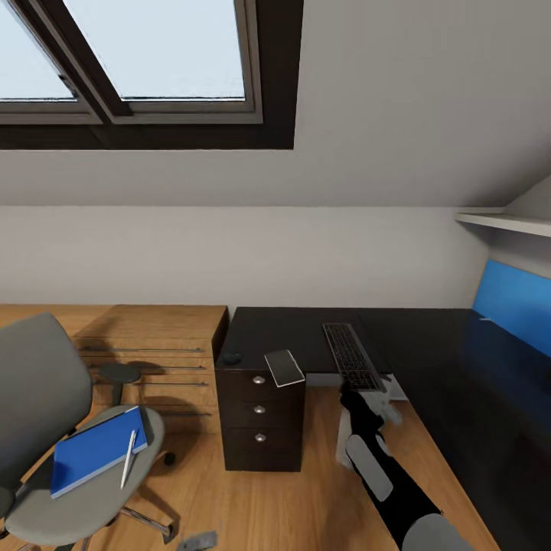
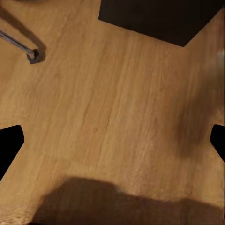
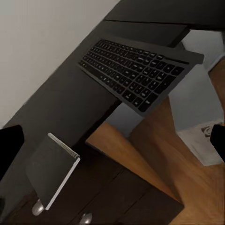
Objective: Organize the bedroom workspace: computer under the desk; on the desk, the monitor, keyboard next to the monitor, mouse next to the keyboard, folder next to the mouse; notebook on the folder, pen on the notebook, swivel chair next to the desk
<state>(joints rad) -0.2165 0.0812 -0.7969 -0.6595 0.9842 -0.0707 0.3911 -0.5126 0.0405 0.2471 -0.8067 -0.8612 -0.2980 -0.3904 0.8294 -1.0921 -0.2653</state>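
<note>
Your right gripper [image 1: 366,398] hangs just under the keyboard's [image 1: 350,356] near end at 5 o'clock, jaws spread, holding nothing. Notebook [image 1: 284,367] overhangs the desk [image 1: 306,329] edge; folder [image 1: 96,450] and pen [image 1: 128,458] lie on the swivel chair [image 1: 46,428] at 8 o'clock. Left gripper's tips sit wide apart over bare floor [image 2: 112,108].

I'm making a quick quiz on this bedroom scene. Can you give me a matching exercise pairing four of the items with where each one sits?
Things:
1. keyboard
2. folder
3. pen
4. notebook

Places:
A. on the folder
B. on the swivel chair seat
C. on the desk, overhanging its front edge, above the drawers
D. on the desk, overhanging its front edge, near the right arm

Pairs: 1-D, 2-B, 3-A, 4-C
</note>
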